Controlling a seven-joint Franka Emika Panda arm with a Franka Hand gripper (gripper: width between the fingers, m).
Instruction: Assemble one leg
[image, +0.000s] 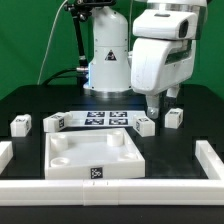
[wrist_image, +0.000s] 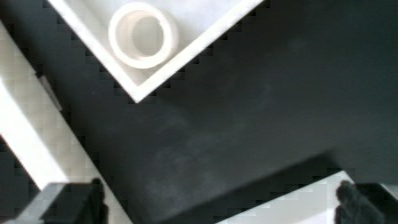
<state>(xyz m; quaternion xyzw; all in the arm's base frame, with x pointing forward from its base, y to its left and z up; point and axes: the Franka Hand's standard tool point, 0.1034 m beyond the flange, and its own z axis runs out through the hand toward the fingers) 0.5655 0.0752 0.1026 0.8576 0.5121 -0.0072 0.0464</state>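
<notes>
Several small white legs with marker tags lie on the black table in the exterior view: two on its left (image: 21, 124) (image: 53, 122) and two on its right (image: 146, 125) (image: 174, 117). The large white tray-like top (image: 90, 155) lies in front of them. My gripper (image: 160, 108) hangs open and empty well above the table, over the bare space between the top and the right wall. In the wrist view my gripper (wrist_image: 215, 205) holds nothing, with dark fingertips (wrist_image: 68, 205) at either side. A corner of the top with a round recess (wrist_image: 139, 30) shows there. No leg is clearly visible in the wrist view.
The marker board (image: 97, 119) lies behind the top, between the leg pairs. Low white walls (image: 212, 160) border the table at the front and sides. The arm's white base (image: 108, 60) stands at the back. A white surface (wrist_image: 294, 195) shows by one fingertip; I cannot tell what it is.
</notes>
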